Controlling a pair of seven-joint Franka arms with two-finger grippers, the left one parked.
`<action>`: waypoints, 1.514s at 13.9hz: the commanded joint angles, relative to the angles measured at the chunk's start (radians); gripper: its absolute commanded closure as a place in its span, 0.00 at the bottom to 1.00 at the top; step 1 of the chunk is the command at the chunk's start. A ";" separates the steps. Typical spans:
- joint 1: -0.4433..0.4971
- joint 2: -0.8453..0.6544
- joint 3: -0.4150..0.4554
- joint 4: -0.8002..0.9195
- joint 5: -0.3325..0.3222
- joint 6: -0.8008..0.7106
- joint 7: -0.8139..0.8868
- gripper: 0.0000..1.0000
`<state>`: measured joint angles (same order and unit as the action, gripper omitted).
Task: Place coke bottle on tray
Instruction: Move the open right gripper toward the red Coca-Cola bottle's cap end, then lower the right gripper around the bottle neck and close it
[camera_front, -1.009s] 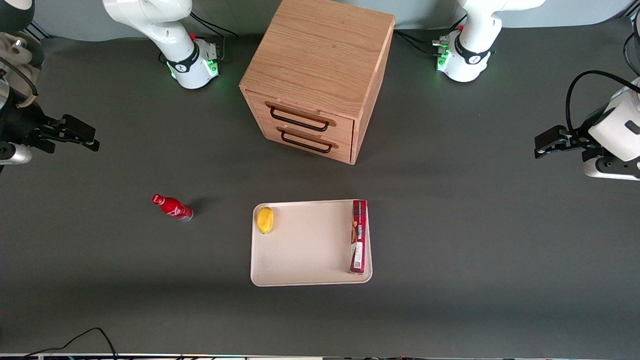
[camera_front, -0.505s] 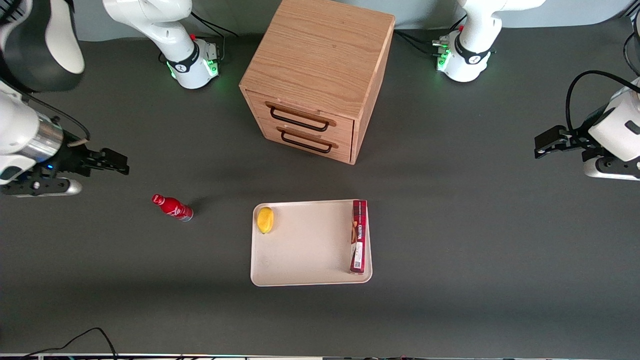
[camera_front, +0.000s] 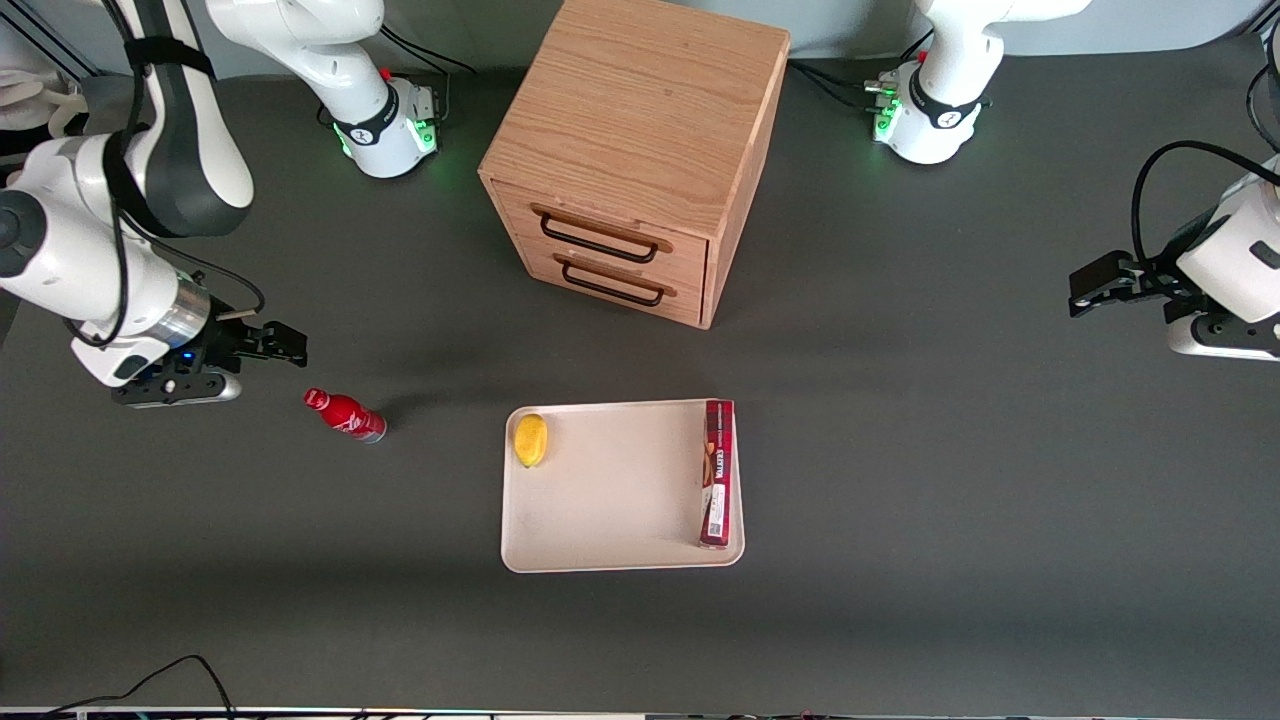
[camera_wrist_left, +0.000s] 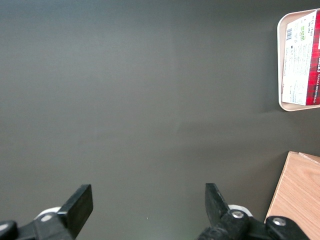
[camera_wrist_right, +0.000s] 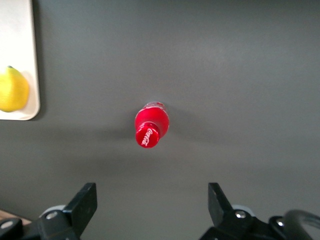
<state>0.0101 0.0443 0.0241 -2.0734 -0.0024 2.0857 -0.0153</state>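
The coke bottle (camera_front: 345, 414) stands upright on the dark table (camera_front: 900, 450), white script readable on its red cap (camera_wrist_right: 146, 137). It stands apart from the tray (camera_front: 610, 500), toward the working arm's end. The gripper (camera_front: 290, 348) hovers near the bottle, fingers spread wide, holding nothing. On the tray lie a lemon (camera_front: 530, 440) and a long red box (camera_front: 717, 472).

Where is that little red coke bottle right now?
The coke bottle stands upright on the dark table, apart from the tray, toward the working arm's end. The open tool hovers close by, not touching it.
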 joint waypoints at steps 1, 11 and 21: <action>-0.009 -0.034 0.005 -0.103 -0.005 0.095 -0.025 0.02; -0.002 0.100 0.004 -0.065 -0.017 0.247 -0.057 0.05; 0.004 0.129 0.007 -0.042 -0.017 0.260 -0.048 0.93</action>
<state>0.0123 0.1625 0.0280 -2.1318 -0.0061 2.3428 -0.0560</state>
